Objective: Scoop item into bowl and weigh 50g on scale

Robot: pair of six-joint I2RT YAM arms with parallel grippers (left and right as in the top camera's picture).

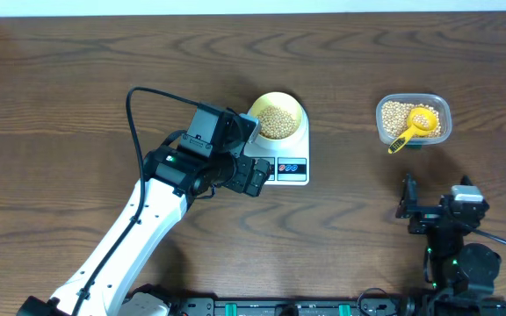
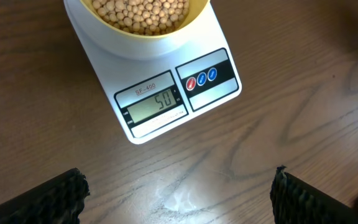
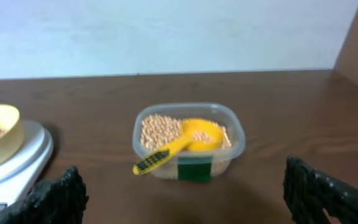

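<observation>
The pale yellow bowl (image 1: 278, 118) (image 2: 143, 22) stands on the white scale (image 1: 290, 163) (image 2: 166, 93), filled with tan beans (image 1: 277, 122) (image 2: 140, 12). The scale's display (image 2: 156, 105) reads 50. My left gripper (image 2: 178, 196) hovers open just in front of the scale, over bare table, holding nothing. A clear tub (image 1: 414, 119) (image 3: 189, 140) at the right holds more beans and a yellow scoop (image 1: 414, 127) (image 3: 180, 143) resting in it. My right gripper (image 3: 185, 196) is open and empty, well in front of the tub.
The left arm (image 1: 139, 228) reaches diagonally from the front left toward the scale. The right arm's base (image 1: 455, 237) sits at the front right. A wall edge (image 3: 166, 31) runs behind the table.
</observation>
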